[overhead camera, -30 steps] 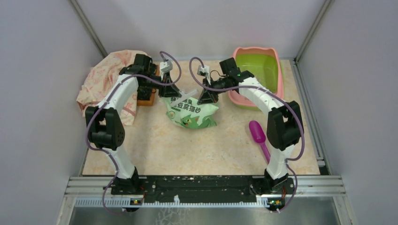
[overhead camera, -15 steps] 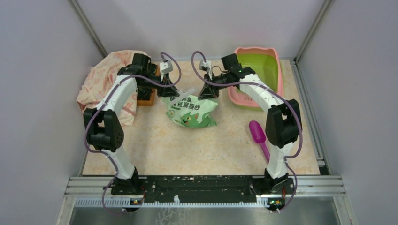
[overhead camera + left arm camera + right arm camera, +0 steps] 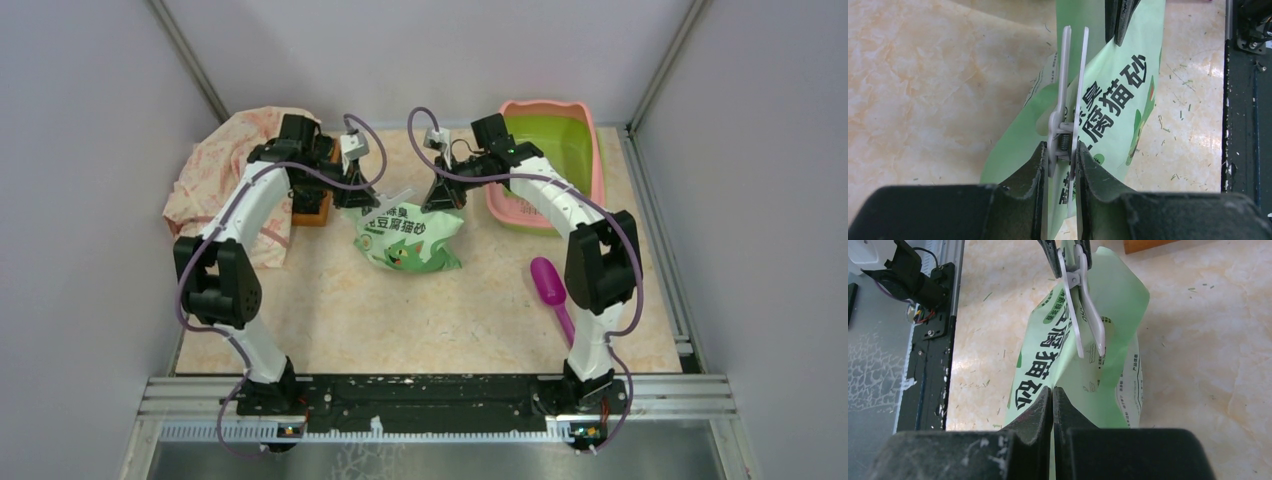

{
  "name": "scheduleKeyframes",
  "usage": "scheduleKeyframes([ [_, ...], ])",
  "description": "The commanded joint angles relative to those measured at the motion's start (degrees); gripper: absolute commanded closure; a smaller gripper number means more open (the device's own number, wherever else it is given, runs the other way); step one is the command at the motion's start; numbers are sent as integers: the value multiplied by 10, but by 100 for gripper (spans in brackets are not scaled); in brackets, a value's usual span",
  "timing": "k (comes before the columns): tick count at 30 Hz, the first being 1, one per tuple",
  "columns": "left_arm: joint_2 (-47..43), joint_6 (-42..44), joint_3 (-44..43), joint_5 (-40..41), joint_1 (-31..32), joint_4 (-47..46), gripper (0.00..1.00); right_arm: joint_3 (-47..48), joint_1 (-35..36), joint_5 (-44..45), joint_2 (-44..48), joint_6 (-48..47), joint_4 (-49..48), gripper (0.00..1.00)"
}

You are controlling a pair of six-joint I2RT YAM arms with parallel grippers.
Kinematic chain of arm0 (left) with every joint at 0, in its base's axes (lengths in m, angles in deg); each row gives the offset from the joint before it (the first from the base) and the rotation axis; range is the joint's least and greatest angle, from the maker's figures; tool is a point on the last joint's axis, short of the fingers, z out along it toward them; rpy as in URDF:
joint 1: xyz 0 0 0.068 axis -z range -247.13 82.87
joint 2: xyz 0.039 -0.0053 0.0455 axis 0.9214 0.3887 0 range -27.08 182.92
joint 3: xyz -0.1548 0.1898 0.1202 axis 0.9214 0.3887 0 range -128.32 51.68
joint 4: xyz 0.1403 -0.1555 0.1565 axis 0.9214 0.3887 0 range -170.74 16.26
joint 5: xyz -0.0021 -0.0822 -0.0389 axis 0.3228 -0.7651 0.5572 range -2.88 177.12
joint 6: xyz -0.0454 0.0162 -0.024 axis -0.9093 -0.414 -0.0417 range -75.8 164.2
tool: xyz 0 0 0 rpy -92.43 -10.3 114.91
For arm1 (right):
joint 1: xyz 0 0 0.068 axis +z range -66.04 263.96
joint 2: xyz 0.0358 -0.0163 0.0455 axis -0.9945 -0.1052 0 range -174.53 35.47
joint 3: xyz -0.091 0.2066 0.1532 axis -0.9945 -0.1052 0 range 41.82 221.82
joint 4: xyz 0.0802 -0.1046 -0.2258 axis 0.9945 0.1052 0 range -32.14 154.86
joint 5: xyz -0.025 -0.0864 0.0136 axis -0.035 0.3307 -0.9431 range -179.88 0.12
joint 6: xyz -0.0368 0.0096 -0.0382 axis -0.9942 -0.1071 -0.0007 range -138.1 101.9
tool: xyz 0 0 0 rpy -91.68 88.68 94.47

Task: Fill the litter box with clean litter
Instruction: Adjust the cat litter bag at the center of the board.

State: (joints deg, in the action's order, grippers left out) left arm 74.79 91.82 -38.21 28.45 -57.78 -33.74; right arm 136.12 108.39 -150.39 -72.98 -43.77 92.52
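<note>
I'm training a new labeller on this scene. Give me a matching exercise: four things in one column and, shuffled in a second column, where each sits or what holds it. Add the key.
Things:
1. litter box
2. purple scoop
3. white clip
4. green bag

Places:
A. edge pinched in the shut right claw
B. far right corner of the table
C. gripped by the left claw
D. lying loose at the near right

Pairs: 1-B, 2-D, 3-C, 4-A
</note>
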Motion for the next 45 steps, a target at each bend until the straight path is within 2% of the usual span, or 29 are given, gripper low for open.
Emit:
scheduleKeyframes([
  [1, -24, 2, 21, 64, 5, 24, 93, 29, -10, -12, 19, -1, -36, 100],
  [12, 4, -5, 10, 90, 30, 34, 93, 31, -2, -8, 28, 15, -48, 100],
  [14, 7, -7, 13, 97, 32, 32, 93, 29, -2, -8, 32, 27, -59, 93],
  [17, 3, -8, 12, 97, 32, 31, 93, 22, -2, -11, 39, 39, -78, 91],
  [19, -1, -8, 14, 99, 32, 29, 93, 20, -2, -10, 43, 49, -91, 81],
  [22, 0, -8, 14, 99, 32, 29, 93, 23, -1, -15, 40, 58, -99, 72],
  [25, 0, -9, 15, 105, 31, 26, 92, 29, 2, -23, 34, 54, -86, 68],
  [27, -1, -10, 14, 105, 31, 24, 90, 35, 6, -26, 30, 46, -70, 67],
  [31, -2, -15, 18, 110, 28, 17, 79, 37, 22, -24, 28, 26, -39, 67],
  [37, 1, -18, 14, 108, 27, 15, 76, 40, 33, -14, 41, 2, 27, 66],
  [41, 4, -27, 12, 112, 25, 7, 66, 7, 49, 37, 71, 3, 29, 58],
  [45, 6, -30, 9, 110, 23, 5, 62, 5, 66, 89, 75, -4, 54, 52],
])
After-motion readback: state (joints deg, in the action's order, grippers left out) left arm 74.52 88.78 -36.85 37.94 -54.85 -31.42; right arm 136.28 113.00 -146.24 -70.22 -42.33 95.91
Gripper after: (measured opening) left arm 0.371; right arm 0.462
